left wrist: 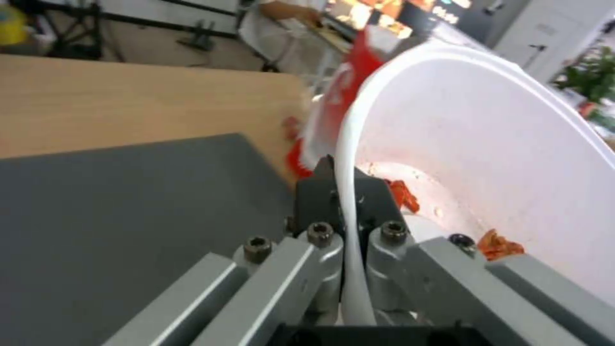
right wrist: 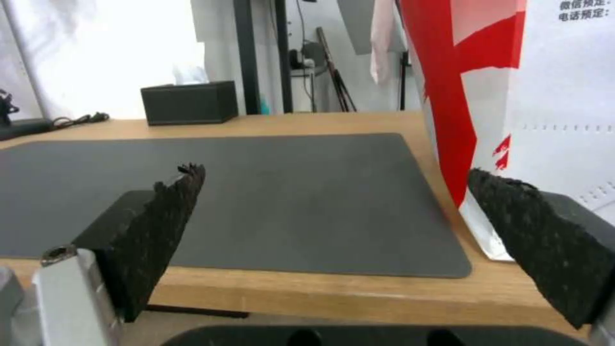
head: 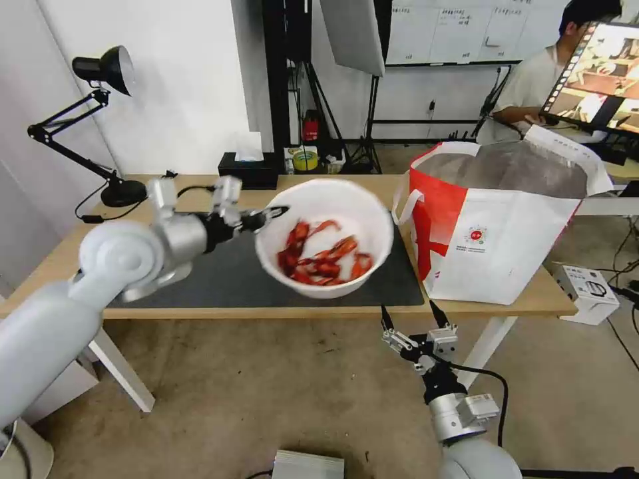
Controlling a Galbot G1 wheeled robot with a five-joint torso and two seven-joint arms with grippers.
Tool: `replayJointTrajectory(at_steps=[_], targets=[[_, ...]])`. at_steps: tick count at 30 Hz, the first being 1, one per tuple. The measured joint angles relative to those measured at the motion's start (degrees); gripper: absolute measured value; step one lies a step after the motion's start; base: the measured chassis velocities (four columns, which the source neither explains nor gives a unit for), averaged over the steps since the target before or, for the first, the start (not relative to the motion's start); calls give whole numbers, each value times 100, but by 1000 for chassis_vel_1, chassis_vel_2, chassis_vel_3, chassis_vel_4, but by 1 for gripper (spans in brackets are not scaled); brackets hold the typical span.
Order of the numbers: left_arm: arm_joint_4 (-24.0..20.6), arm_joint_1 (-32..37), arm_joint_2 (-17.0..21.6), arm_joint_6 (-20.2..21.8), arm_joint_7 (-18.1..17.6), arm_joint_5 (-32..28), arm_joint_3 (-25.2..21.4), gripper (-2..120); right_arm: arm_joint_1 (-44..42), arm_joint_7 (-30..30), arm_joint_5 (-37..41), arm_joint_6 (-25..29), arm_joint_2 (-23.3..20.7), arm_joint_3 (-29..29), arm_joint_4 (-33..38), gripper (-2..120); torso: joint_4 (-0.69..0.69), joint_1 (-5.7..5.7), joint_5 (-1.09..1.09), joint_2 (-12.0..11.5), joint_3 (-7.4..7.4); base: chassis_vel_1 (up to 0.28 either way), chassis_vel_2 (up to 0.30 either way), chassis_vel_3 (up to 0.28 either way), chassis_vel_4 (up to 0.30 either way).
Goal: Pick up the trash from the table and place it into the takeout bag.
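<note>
The left gripper (head: 276,213) was clamped on the rim of the bowl (head: 324,236), held tilted above the mat (head: 219,279), just beside the bag (head: 496,226). I judged the thin rim could slip or the shells (head: 323,256) spill out. The right gripper (head: 416,319) hung apart in front of the table (head: 466,303) edge.
</note>
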Motion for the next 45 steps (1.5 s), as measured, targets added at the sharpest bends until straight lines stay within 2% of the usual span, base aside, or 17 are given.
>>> replayJointTrajectory(at_steps=[2, 3, 6, 8, 14, 15, 22, 23, 27, 28, 31, 33, 45], targets=[[100, -386, -218, 0, -135, -103, 336, 0, 0, 0, 0, 0, 0, 0, 0, 100, 0, 0, 1, 0, 0, 0, 0, 0, 0], [100, -386, -218, 0, -135, -103, 336, 0, 0, 0, 0, 0, 0, 0, 0, 100, 0, 0, 1, 0, 0, 0, 0, 0, 0], [320, -818, -597, 1, -231, -143, 772, 0, 0, 0, 0, 0, 0, 0, 0, 100, 0, 0, 0, 0, 0, 0, 0, 0, 0], [385, -906, -694, 0, -236, -144, 859, 0, 0, 0, 0, 0, 0, 0, 0, 100, 0, 0, 0, 0, 0, 0, 0, 0, 0], [900, -1696, -1448, 0, -280, -228, 1351, 0, 0, 0, 0, 0, 0, 0, 0, 100, -1, 0, 0, 0, 0, 0, 0, 0, 0], [900, -1696, -1448, 0, -280, -228, 1351, 0, 0, 0, 0, 0, 0, 0, 0, 100, -1, 0, 0, 0, 0, 0, 0, 0, 0], [1610, -2631, -2433, -7, -344, -420, 1773, 0, 0, 0, 0, 0, 0, 0, 0, 100, -1, 0, 1, 0, 0, 0, 0, 0, 0], [1610, -2631, -2433, -7, -344, -420, 1773, 0, 0, 0, 0, 0, 0, 0, 0, 100, -1, 0, 1, 0, 0, 0, 0, 0, 0], [2117, -2990, -3016, -13, -374, -433, 1924, 0, 0, 0, 0, 0, 0, 0, 0, 100, -1, 0, 1, 0, 0, 0, 0, 0, 0], [2117, -2990, -3016, -13, -374, -433, 1924, 0, 0, 0, 0, 0, 0, 0, 0, 100, -1, 0, 1, 0, 0, 0, 0, 0, 0], [2529, -3178, -3451, -64, -407, -388, 2049, 0, 0, 0, 0, 0, 0, 0, 0, 100, 0, 0, 1, 0, 0, 0, 0, 0, 0], [2677, -3217, -3605, -85, -421, -358, 2070, 0, 0, 0, 0, 0, 0, 0, 0, 100, 0, 0, 1, 0, 0, 0, 0, 0, 0], [3903, -3321, -4798, -357, -839, -21, 2054, 0, 0, 0, 0, 0, 0, 0, 0, 100, -1, 0, 1, 0, 0, 0, 0, 0, 0]])
